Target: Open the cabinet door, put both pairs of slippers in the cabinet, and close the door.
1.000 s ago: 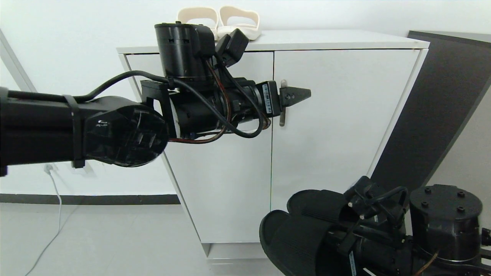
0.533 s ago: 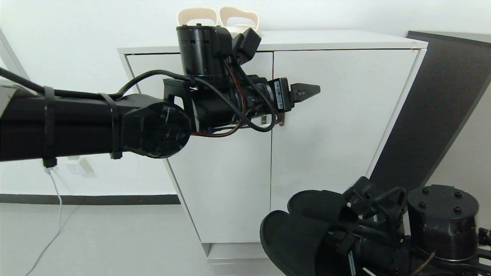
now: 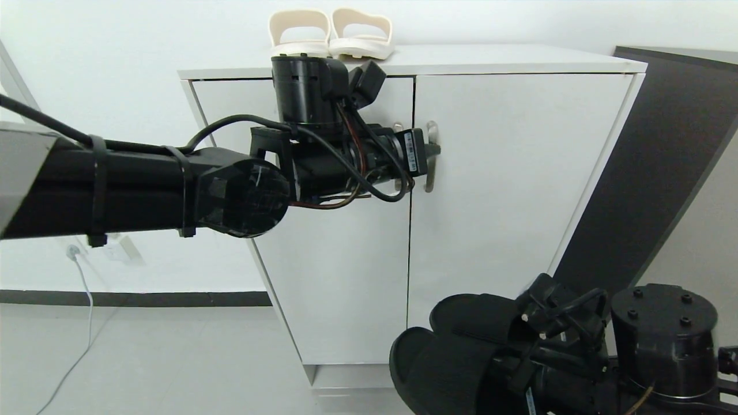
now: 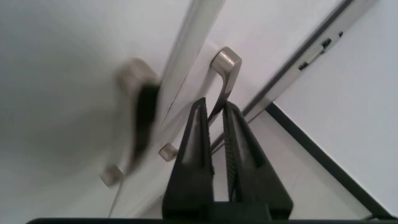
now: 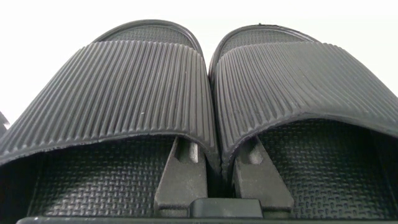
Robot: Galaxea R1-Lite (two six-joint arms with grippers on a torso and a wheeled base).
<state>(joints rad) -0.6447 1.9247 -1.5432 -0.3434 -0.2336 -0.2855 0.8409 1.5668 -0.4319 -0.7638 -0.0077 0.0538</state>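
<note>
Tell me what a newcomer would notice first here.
The left hand stands out most, reaching across the white cabinet and closed on the handle of its right door. Low on the right, the right hand grips a pair of black slippers, one finger inside each. A cream pair sits on top of the cabinet.

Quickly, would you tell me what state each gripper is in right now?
Left gripper: closed on the right door's handle.
Right gripper: closed, holding the pair of black slippers.
</note>
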